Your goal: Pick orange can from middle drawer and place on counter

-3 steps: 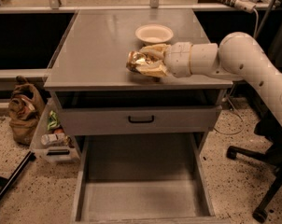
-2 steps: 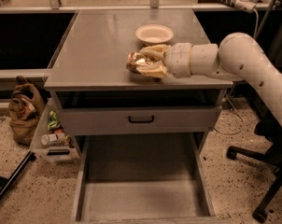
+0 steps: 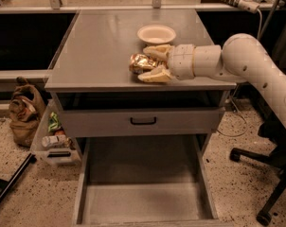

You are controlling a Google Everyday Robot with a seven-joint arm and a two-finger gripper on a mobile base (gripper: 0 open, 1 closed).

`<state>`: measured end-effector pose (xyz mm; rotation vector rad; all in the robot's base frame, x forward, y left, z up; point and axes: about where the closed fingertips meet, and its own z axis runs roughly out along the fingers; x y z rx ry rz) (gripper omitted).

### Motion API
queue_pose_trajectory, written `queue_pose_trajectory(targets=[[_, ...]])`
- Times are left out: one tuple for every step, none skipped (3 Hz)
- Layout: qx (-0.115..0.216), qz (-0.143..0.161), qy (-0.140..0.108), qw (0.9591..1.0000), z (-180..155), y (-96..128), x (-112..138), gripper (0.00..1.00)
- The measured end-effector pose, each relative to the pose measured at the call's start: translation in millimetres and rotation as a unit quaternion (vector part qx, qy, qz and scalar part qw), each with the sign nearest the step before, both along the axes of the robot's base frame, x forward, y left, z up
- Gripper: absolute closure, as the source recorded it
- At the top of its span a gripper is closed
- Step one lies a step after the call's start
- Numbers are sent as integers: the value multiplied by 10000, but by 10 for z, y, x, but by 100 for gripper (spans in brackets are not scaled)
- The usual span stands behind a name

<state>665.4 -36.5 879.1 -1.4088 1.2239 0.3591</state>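
Note:
The orange can (image 3: 141, 63) is a dented shiny gold-brown can lying on its side near the front middle of the gray counter (image 3: 100, 51). My gripper (image 3: 147, 63) reaches in from the right, with one cream finger behind the can and one in front of it, open around it. The can rests on or just above the counter top. The middle drawer (image 3: 143, 197) stands pulled out below, its flat gray floor bare.
A white bowl (image 3: 156, 33) sits on the counter just behind the gripper. A drawer front with a black handle (image 3: 143, 121) is shut above the open drawer. A brown bag (image 3: 25, 110) and a bin of items (image 3: 55, 138) stand at the left; an office chair base (image 3: 271, 174) at the right.

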Motion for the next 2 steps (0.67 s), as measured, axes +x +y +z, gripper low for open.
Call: queue_pose_trajectory(targets=[[0, 1, 0, 10000, 0, 1, 0, 0], [0, 1, 0, 10000, 0, 1, 0, 0]])
